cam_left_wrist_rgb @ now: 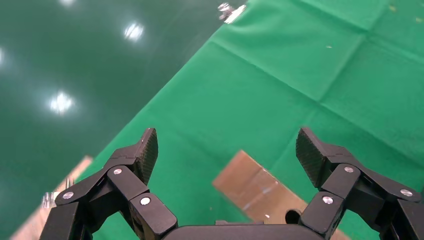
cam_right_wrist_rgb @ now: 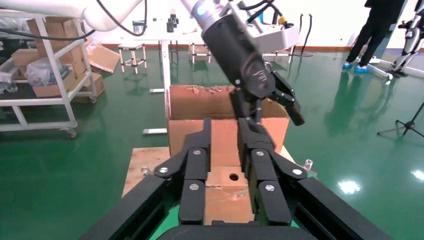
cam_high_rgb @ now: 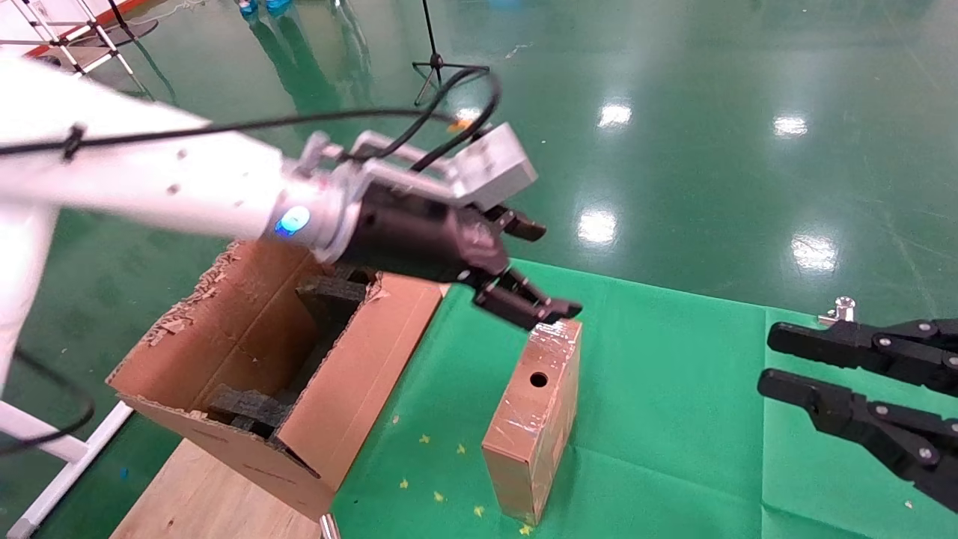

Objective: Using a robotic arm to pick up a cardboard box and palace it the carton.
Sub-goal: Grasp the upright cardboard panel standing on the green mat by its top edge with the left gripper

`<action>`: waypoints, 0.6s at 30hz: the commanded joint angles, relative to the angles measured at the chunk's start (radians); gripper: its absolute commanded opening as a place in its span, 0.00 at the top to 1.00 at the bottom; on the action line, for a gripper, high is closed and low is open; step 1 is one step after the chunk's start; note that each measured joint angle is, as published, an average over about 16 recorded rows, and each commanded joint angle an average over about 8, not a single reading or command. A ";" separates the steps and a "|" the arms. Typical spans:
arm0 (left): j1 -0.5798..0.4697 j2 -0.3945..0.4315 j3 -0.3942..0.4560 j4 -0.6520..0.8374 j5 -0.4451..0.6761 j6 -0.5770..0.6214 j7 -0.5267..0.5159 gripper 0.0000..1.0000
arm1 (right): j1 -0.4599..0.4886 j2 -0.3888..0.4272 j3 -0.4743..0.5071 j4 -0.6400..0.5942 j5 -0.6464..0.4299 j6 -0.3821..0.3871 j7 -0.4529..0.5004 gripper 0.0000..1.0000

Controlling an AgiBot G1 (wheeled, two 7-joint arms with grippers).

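The cardboard box (cam_high_rgb: 533,419) is small, brown and tape-glossy, with a round black hole in its upper face. It stands on the green cloth (cam_high_rgb: 673,374). The robotic arm is my left one, white with a black gripper (cam_high_rgb: 551,269). That gripper hangs open just above the box's far end, touching nothing. In the left wrist view the box (cam_left_wrist_rgb: 255,186) lies below and between the spread fingers of the left gripper (cam_left_wrist_rgb: 226,145). The carton (cam_high_rgb: 239,352), large and torn-edged with black foam inside, stands left of the box. My right gripper (cam_high_rgb: 771,363) rests slightly open and empty at the right.
A wooden board (cam_high_rgb: 187,494) lies under the carton. A black tripod stand (cam_high_rgb: 434,64) is on the green floor behind. The right wrist view shows the box (cam_right_wrist_rgb: 227,192), the carton (cam_right_wrist_rgb: 185,102), a shelf cart (cam_right_wrist_rgb: 45,75) and a standing person (cam_right_wrist_rgb: 372,30).
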 commanded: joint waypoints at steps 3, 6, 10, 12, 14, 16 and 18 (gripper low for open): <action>-0.089 0.080 0.064 -0.001 0.120 0.051 -0.247 0.00 | 0.000 0.000 0.000 0.000 0.000 0.000 0.000 1.00; -0.129 0.135 0.115 -0.003 0.183 0.103 -0.397 0.00 | 0.000 0.000 0.000 0.000 0.000 0.000 0.000 1.00; -0.160 0.182 0.181 -0.004 0.211 0.140 -0.522 0.00 | 0.000 0.000 0.000 0.000 0.000 0.000 0.000 1.00; -0.170 0.193 0.212 -0.004 0.210 0.145 -0.560 0.00 | 0.000 0.000 0.000 0.000 0.000 0.000 0.000 1.00; -0.181 0.199 0.241 -0.004 0.208 0.147 -0.595 0.00 | 0.000 0.000 0.000 0.000 0.000 0.000 0.000 1.00; -0.188 0.203 0.266 -0.004 0.205 0.147 -0.624 0.00 | 0.000 0.000 0.000 0.000 0.000 0.000 0.000 1.00; -0.191 0.206 0.290 -0.004 0.195 0.146 -0.650 0.00 | 0.000 0.000 0.000 0.000 0.000 0.000 0.000 1.00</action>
